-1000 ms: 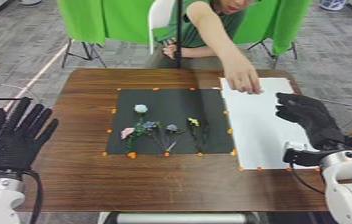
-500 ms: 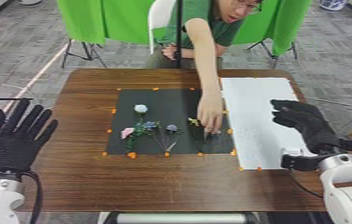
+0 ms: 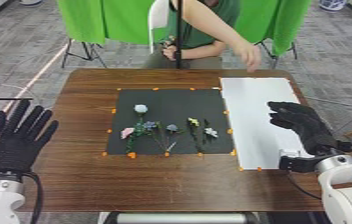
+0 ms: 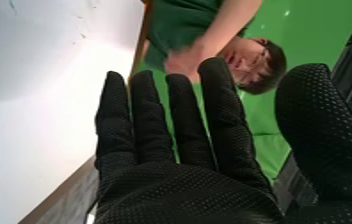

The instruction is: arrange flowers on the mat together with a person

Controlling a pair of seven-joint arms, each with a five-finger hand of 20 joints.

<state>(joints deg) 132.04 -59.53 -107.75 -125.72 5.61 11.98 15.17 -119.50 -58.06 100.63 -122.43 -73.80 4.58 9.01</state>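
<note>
Flowers lie across the black mat point(image 3: 155, 100) in the head view, and what a neat row they make on the brown tabletop point(image 3: 172, 185)! Up at the far end sits the white rose point(image 3: 140, 108), its stem running back toward the robot. The pink flower point(image 3: 127, 132) lies near the left edge, two blue flowers point(image 3: 150, 125) point(image 3: 172, 128) are bunched just beside it, then comes the yellow flower point(image 3: 193, 121), and, closest to the right edge, the small white flower point(image 3: 211, 132). Orange marks point(image 3: 132, 155) dot the border. Over on the left, the robot's left hand point(image 3: 12, 140) is beside the tabletop, fingers straight and spread wide. Across on the right, the robot's right hand point(image 3: 304, 124) hangs over the outer edge of the white mat point(image 3: 252, 110), well apart from the flowers, thumb side up. And at the far side, a person in green has one hand point(image 3: 248, 55) out by the far end of the white mat, while the other hand point(image 3: 170, 50) is close to the body.

Over to the right wrist view: the right hand point(image 4: 181, 195) has its fingers straight, slim gaps between them, with the thumb standing well away. White mat beside it, and beyond the fingertips the person's outstretched hand is a blur before the green cloth point(image 4: 310, 30).
</note>
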